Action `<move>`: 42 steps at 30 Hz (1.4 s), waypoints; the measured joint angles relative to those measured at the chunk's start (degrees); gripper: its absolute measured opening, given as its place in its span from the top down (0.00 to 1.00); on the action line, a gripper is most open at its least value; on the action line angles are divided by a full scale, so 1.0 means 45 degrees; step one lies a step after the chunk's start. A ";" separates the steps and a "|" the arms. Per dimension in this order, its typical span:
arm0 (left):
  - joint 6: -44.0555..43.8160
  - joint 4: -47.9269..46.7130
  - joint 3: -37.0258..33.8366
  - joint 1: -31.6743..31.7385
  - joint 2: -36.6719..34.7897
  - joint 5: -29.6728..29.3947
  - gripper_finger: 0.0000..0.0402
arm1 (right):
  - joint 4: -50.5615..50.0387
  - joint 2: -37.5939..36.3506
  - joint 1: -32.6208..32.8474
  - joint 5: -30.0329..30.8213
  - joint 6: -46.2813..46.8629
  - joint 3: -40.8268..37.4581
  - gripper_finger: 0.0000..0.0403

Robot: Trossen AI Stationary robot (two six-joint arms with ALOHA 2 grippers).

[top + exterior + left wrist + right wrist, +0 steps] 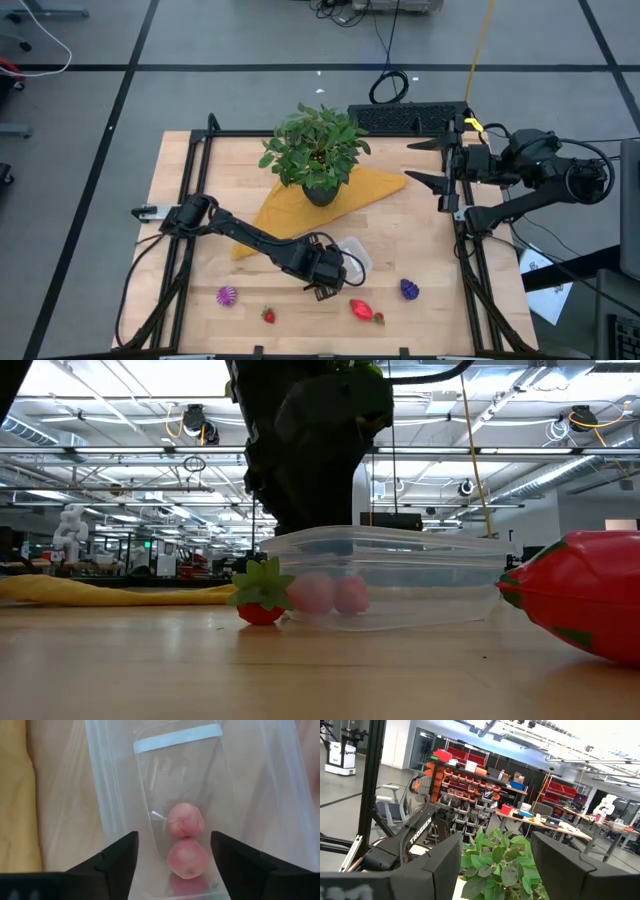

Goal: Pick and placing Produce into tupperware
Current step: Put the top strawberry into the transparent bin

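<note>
The shallow clear plastic tupperware (352, 254) with rounded corners is sitting near the middle of the pale wooden counter (180, 200), just beside the long edge of a yellow cloth (300, 205). The left tool (327, 278) is hovering right over it with its fingers (116, 857) standing apart, clamping nothing. The left wrist view and the low view are showing two round pink fruits (185, 820) lying inside, touching each other. Along the near edge, well apart with bare wood between them, are lying a pink knobbly piece (228, 295), a small red strawberry (268, 315), a larger red strawberry (364, 310) and a purple knobbly piece (409, 289). The low view is putting the small strawberry just beside the container wall. The right tool (432, 162) is waiting at the far right edge, fingers apart, beyond the leafy green potted plant (316, 150)
</note>
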 joint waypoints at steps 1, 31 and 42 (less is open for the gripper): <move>0.0092 0.0054 0.0000 0.0002 -0.0087 0.0015 0.36 | 0.0000 0.0000 0.0005 0.0000 0.0001 0.0000 0.43; -0.3896 -0.0575 -0.2858 -0.3593 -0.3073 -0.0332 0.34 | -0.0001 0.0114 0.0005 0.0000 0.0351 0.0005 0.43; -0.3430 0.1312 -0.4337 -0.3441 -0.3076 -0.0756 0.34 | 0.0112 0.0269 0.0000 0.0000 0.0220 0.0005 0.43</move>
